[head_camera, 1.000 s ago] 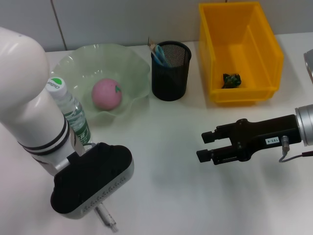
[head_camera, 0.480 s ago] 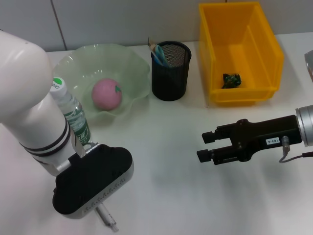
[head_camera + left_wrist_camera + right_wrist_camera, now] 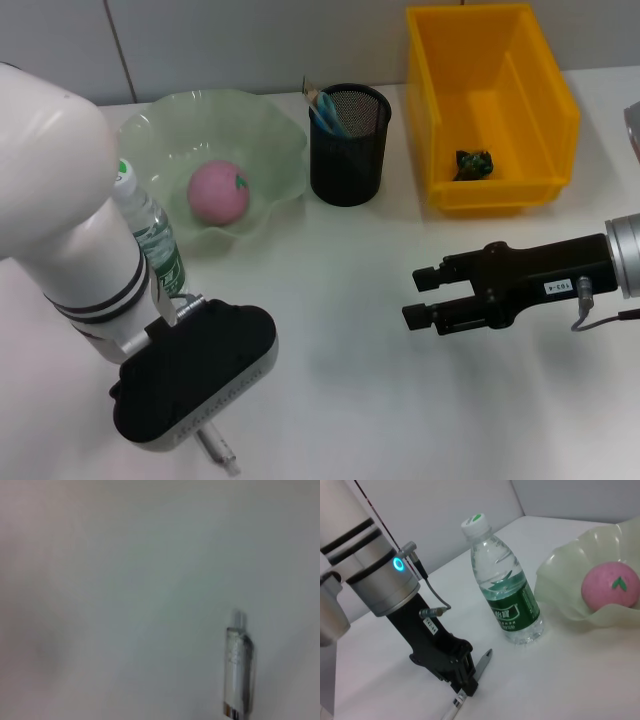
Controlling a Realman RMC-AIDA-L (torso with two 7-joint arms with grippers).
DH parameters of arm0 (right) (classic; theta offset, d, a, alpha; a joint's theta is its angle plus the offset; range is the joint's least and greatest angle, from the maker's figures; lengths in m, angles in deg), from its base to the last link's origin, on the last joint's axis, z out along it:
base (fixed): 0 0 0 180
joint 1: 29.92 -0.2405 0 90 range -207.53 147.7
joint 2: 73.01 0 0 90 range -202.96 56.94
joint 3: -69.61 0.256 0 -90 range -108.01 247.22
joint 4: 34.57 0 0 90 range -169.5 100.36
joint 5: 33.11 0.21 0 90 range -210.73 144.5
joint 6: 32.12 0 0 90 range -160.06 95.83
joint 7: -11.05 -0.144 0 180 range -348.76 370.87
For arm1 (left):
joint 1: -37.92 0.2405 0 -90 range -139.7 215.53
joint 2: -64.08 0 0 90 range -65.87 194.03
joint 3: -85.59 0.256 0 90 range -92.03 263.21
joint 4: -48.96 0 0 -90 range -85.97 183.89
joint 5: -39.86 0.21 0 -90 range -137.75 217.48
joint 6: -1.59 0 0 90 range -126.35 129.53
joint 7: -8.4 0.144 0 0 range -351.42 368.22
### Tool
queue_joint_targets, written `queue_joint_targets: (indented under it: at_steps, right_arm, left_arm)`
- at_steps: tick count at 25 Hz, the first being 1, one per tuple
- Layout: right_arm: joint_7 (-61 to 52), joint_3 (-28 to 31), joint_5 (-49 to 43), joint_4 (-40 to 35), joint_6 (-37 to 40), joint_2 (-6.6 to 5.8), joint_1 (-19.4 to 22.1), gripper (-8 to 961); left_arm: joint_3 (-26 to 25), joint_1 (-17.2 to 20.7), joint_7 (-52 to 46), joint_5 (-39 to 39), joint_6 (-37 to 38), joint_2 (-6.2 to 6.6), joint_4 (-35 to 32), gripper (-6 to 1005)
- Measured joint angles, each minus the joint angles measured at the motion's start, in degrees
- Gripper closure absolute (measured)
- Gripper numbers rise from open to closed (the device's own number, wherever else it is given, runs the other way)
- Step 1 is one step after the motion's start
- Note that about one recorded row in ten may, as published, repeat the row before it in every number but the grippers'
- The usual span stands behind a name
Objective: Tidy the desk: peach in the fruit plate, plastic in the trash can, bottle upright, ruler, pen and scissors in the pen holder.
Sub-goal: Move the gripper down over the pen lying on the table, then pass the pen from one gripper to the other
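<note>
Bottle [image 3: 506, 592] stands upright, green label unreadable; left gripper [image 3: 462, 677] grips pen [image 3: 239, 672], right gripper [image 3: 425, 297] open, empty.

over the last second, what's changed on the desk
Only the left arm moved: its wrist slid slightly toward the near edge of the desk, above the pen, and now hides more of the bottle. The left gripper is down at the pen. The right gripper stayed open and hovering. The peach, bowl, pen holder and yellow bin are unchanged.
</note>
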Motion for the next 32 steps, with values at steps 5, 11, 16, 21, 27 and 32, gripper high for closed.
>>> queue_joint_targets:
  at_steps: [5,11,16,21,27,32]
  right_arm:
    - [0.0,0.1,0.2,-0.1,0.2,0.00,0.1,268]
    - [-0.4,0.1,0.5,-0.2,0.2,-0.04,-0.1,267]
    - [-1.3,-0.2,3.9,-0.3,1.1,-0.15,0.2,268]
    - [-5.3,-0.1,5.3,-0.9,2.9,-0.37,0.1,268]
    - [-11.0,-0.5,5.3,-1.3,2.9,-0.92,-0.4,267]
    - [-17.4,-1.4,5.0,-1.6,3.4,-1.28,-1.0,267]
  left_arm:
    - [-0.4,0.1,-0.1,0.0,0.3,0.00,-0.2,844]
    - [-6.4,0.3,-0.5,-2.8,3.9,0.02,-2.2,861]
    - [-16.5,0.0,-0.8,-9.3,7.8,0.14,-2.2,859]
    - [-22.5,0.5,-4.1,-15.7,6.7,0.19,0.9,857]
    - [-24.7,1.6,-12.1,-20.3,1.4,0.16,4.8,855]
    - [-24.4,2.4,-22.3,-22.4,-1.4,0.13,6.0,853]
